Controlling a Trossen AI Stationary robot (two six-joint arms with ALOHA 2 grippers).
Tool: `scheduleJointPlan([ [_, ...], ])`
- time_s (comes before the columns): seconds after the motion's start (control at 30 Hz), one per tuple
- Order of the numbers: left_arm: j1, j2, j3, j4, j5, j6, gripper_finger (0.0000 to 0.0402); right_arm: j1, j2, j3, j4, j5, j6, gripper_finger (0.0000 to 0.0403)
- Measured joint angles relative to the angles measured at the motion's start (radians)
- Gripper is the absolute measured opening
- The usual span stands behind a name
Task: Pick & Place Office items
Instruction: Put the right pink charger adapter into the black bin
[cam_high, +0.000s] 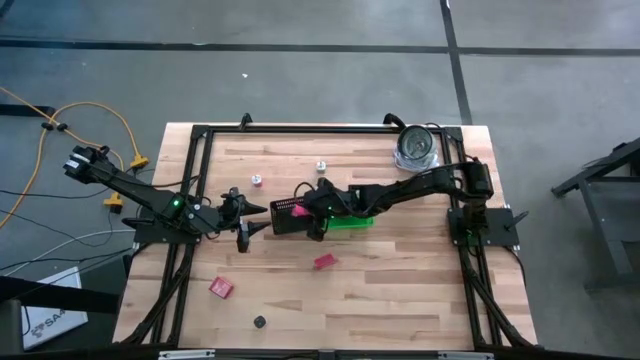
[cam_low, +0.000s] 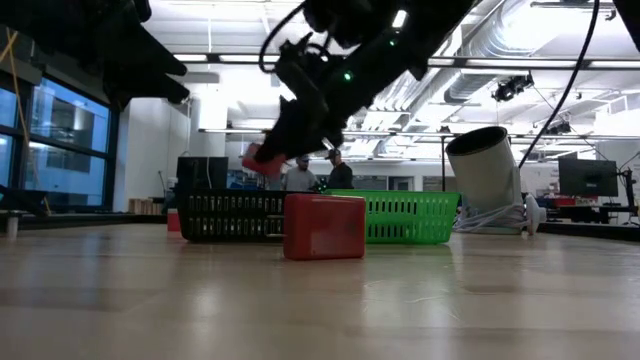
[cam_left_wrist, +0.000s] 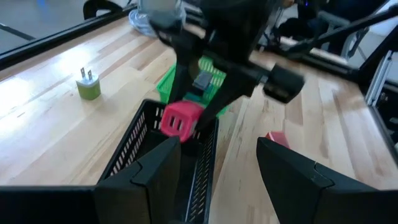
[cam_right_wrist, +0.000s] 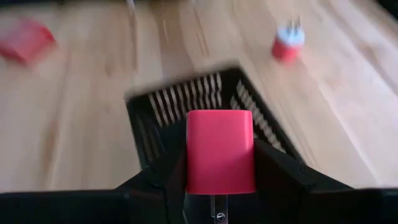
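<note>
The right hand (cam_right_wrist: 219, 180) is gripping a pink block (cam_right_wrist: 220, 151) between its two dark fingers, the block sitting upright in the jaws and filling the gap between them. Hand and block are hanging above the black mesh tray (cam_high: 290, 218), over its end nearest the right arm; in the low view the pink block (cam_low: 262, 160) is showing clear of the tray's top edge, not touching it. The green bin (cam_low: 405, 217) is standing right beside the tray on the right arm's side. The left hand (cam_high: 250, 219) is waiting just off the tray's near end, its fingers (cam_left_wrist: 155, 168) standing apart with nothing between them, and from its wrist the pink block (cam_left_wrist: 180, 119) is showing directly ahead over the tray. Out on the bench (cam_high: 400, 290), a red block (cam_high: 324, 262) is lying in front of the tray, another red block (cam_high: 221, 287) is resting nearer the left front corner, and a small black round piece (cam_high: 260, 322) is lying near the front edge. Behind the tray two small plug-like pieces (cam_high: 257, 180) and (cam_high: 321, 166) are standing apart from each other. A shiny silver round object (cam_high: 416, 147) is sitting at the far right corner.
</note>
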Motion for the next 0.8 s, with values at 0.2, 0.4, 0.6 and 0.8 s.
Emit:
scheduleJointPlan([
  [0.2, 0.001, 0.0, 0.0, 0.017, 0.001, 0.0, 0.0204, -0.003, 0.013, 0.012, -0.024, 0.002, -0.011, 0.0149],
  [0.4, 0.001, 0.0, 0.0, 0.031, 0.001, 0.0, 0.0204, -0.003, 0.013, 0.012, -0.071, -0.001, -0.038, 0.0149],
  [0.6, 0.001, 0.0, 0.0, 0.036, 0.001, 0.0, 0.0204, 0.001, 0.013, 0.069, -0.111, 0.017, -0.113, 0.0149],
  [0.8, 0.001, 0.0, 0.0, 0.036, 0.0, 0.0, 0.0204, 0.007, 0.013, 0.193, -0.286, 0.075, -0.213, 0.0149],
])
